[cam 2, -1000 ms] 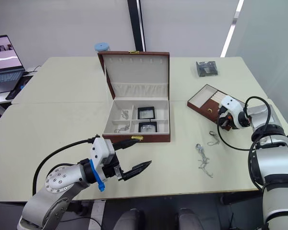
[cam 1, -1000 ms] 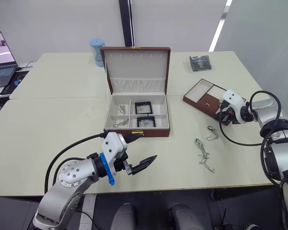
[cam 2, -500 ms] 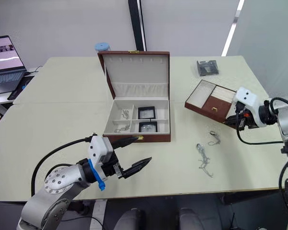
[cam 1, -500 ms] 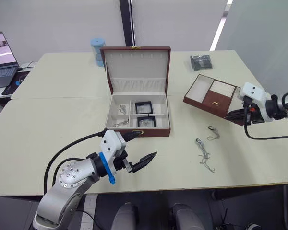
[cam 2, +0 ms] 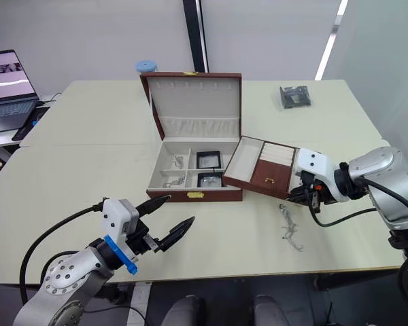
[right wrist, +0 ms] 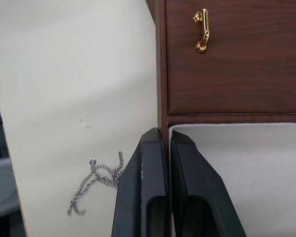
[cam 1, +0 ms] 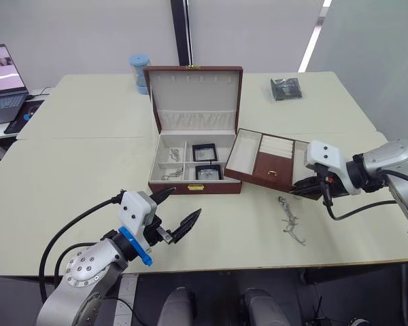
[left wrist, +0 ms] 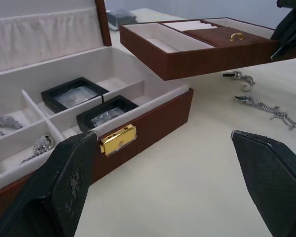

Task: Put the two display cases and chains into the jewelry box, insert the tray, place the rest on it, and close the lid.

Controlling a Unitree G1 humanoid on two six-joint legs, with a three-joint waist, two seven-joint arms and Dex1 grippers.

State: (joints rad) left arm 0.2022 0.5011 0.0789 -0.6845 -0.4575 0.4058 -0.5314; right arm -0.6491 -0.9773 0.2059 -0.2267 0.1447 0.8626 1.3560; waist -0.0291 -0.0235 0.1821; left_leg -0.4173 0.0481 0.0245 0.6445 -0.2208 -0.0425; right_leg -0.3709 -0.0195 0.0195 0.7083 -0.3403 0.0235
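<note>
**Tray held up beside the open box**

R tool (cam 1: 304, 190) is clamped on the tray (cam 1: 268, 162) rim, fingers pinching its wall; tray is lifted off the bench (cam 1: 75, 170), just right of the jewelry box (cam 1: 194, 173). Lid (cam 1: 194, 95) stands up. Both display cases (cam 1: 205, 161) lie in the box's right compartments, chains in the left ones. L tool (cam 1: 171, 217) spread wide, holding nothing, low in front of box. Loose chain (cam 1: 290, 223) on bench below tray.

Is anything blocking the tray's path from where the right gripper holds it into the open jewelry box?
Nothing visible does. The right gripper pinches the tray by its wall, lifted beside the jewelry box. The lid stands open, and the two display cases lie low in their compartments.
</note>
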